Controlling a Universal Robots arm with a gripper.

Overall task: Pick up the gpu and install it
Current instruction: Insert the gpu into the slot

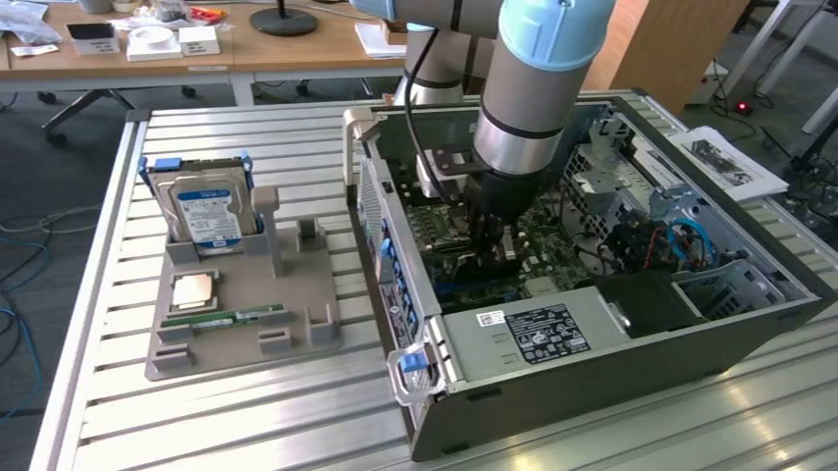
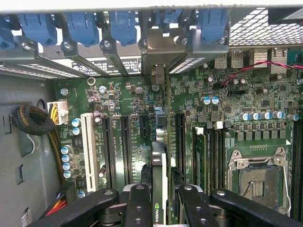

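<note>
Right now I see the gripper (image 2: pixel 162 191) clamped on the gpu (image 2: pixel 159 156), which stands on edge at the motherboard (image 2: pixel 246 118) inside the computer case (image 1: pixel 654 363). In the exterior view, the parts tray (image 1: pixel 301 294) sits at nine o'clock from the case.

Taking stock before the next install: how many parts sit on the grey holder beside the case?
3: a hard drive standing upright at the far end of the holder, a processor lying flat before it, a memory stick beside the processor.
</note>
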